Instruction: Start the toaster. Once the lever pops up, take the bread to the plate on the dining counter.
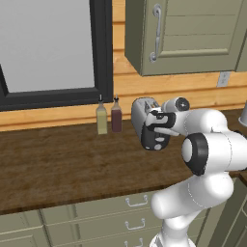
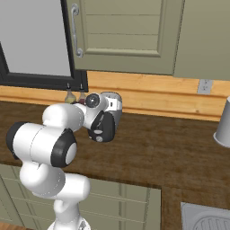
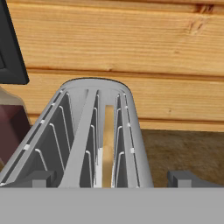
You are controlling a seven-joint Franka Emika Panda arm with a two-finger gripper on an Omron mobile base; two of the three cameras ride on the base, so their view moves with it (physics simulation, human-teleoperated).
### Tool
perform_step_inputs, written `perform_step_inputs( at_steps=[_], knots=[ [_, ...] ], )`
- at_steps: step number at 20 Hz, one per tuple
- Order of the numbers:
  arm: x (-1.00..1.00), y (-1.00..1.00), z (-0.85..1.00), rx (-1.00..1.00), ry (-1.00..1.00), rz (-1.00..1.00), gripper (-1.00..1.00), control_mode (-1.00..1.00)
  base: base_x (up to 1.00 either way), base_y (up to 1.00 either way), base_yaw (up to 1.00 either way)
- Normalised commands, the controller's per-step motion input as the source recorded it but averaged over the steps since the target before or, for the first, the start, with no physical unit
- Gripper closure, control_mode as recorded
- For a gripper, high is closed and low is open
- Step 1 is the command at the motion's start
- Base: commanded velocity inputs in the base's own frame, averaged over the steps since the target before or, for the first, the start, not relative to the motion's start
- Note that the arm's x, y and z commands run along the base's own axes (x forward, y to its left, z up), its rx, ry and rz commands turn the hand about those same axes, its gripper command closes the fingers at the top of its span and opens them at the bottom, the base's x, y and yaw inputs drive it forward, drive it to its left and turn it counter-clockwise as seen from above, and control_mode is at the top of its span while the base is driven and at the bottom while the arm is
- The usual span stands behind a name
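Note:
The silver-white toaster (image 1: 140,116) stands on the dark wooden worktop (image 1: 62,164) near the wall, its black end panel (image 1: 154,141) facing me. The lever (image 2: 98,138) reads as a small light-marked knob on that panel. In the hand view the bread (image 3: 108,140), a tan slice, sits down in the right slot of the toaster (image 3: 135,148). My gripper (image 3: 111,180) hovers just above the toaster's near end, pointing along its top toward the wall. Its fingertips (image 3: 37,179) stand wide apart, open, holding nothing. The plate and the dining counter are out of view.
Two slim bottles (image 1: 102,120) (image 1: 116,118) stand just left of the toaster. An olive wall cabinet (image 1: 188,34) hangs above it. A grey cup (image 2: 223,123) and a sink (image 2: 206,218) lie to the right. Olive drawers (image 1: 135,200) run under the worktop.

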Motion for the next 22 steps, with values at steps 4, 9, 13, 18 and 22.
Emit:
perform_step_inputs(
  at_steps=[4,9,13,18,22],
  knots=[
    [0.00,0.00,0.00,0.00,0.00,0.00,-1.00,-1.00,0.00,0.00,0.00],
    [0.00,0.00,0.00,0.00,0.00,0.00,-1.00,-1.00,0.00,0.00,0.00],
    [0.00,0.00,0.00,0.00,0.00,0.00,-1.00,-1.00,0.00,0.00,0.00],
    [0.00,0.00,0.00,0.00,0.00,0.00,-1.00,-1.00,0.00,0.00,0.00],
    [0.00,0.00,0.00,0.00,0.00,0.00,-1.00,-1.00,0.00,0.00,0.00]
  ],
)
